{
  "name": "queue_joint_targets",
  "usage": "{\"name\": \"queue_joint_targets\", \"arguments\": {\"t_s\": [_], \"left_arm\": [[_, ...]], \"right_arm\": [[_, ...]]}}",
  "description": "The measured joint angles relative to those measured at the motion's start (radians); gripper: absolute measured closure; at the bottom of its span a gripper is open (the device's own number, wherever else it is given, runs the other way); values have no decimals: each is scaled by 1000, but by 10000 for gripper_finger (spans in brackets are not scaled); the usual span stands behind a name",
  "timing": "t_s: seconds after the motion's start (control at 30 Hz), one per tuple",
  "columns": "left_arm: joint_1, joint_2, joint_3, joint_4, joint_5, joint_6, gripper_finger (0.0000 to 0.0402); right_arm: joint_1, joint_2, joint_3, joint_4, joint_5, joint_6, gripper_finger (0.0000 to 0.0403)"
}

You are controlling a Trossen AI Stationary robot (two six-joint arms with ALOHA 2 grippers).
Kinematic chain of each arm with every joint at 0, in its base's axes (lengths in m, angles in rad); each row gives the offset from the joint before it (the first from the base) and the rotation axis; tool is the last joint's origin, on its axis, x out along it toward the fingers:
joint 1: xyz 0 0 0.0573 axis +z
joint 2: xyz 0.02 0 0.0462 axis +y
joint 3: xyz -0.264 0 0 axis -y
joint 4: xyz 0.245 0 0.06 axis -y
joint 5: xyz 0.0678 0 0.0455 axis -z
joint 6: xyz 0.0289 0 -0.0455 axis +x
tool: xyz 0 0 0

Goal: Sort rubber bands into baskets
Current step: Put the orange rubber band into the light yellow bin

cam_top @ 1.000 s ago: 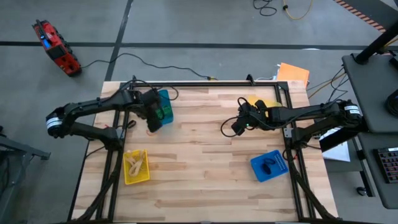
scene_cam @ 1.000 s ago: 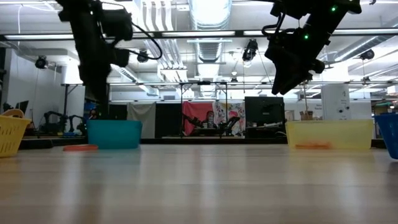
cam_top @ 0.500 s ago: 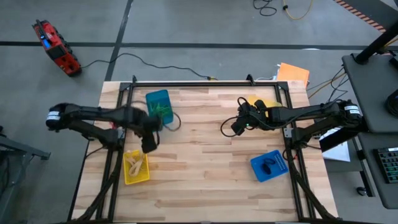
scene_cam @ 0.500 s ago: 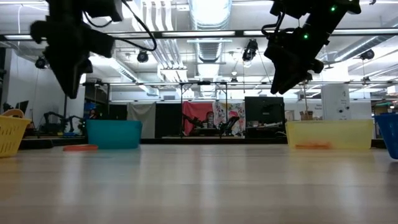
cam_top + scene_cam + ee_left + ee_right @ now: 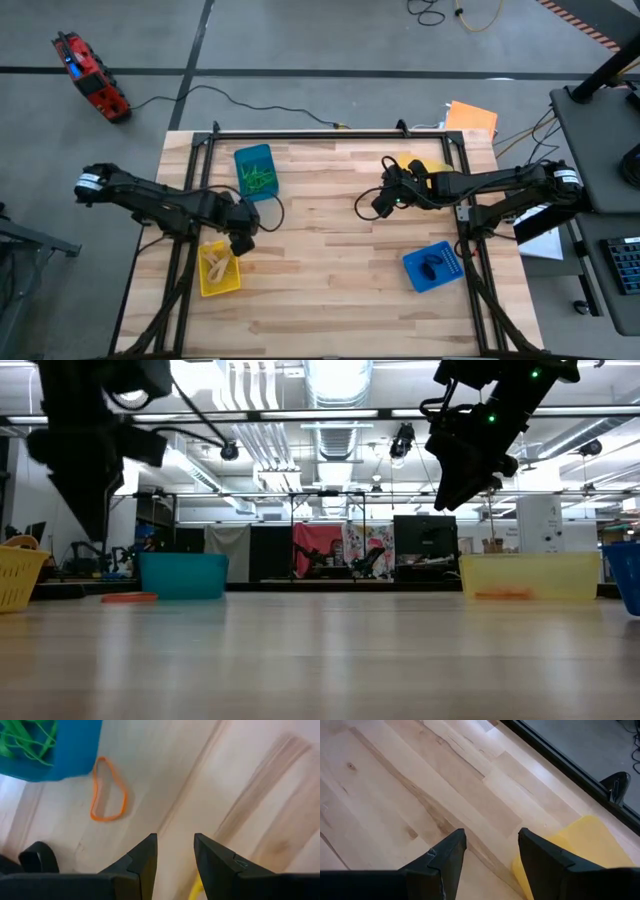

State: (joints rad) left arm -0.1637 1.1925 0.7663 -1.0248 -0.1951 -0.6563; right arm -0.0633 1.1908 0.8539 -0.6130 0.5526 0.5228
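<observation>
My left gripper hangs open over bare wood, nothing between its fingers. It is just beyond the left yellow basket, which holds tan rubber bands. Farther back stands a blue basket with green bands. One orange band lies flat on the table beside that basket. My right gripper stays open and raised near the far yellow basket, which holds orange bands. The near-right blue basket holds black bands.
A black frame runs along the table's far and side edges. An orange sheet lies past the far right corner. Bare wood stretches across the table's middle and near side.
My left gripper has swung from above the blue basket toward the table's near edge, sinking a little and rolling, and now hangs by the left yellow basket. Its fingers have stayed open.
</observation>
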Motion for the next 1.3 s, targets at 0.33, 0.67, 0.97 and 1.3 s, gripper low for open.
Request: {"name": "queue_joint_targets", "arguments": {"t_s": [0.33,0.67,0.97,1.3], "left_arm": [[47,-51,-142,165,-6,154,287],[85,-46,-137,207,-32,162,287],[127,39,-141,218,-74,82,287],[205,126,-140,265,-95,39,287]], "right_arm": [[0,0,0,0,-2,0,225],[0,0,0,3,-2,0,225],[0,0,0,5,-2,0,225],[0,0,-13,5,-3,0,225]]}}
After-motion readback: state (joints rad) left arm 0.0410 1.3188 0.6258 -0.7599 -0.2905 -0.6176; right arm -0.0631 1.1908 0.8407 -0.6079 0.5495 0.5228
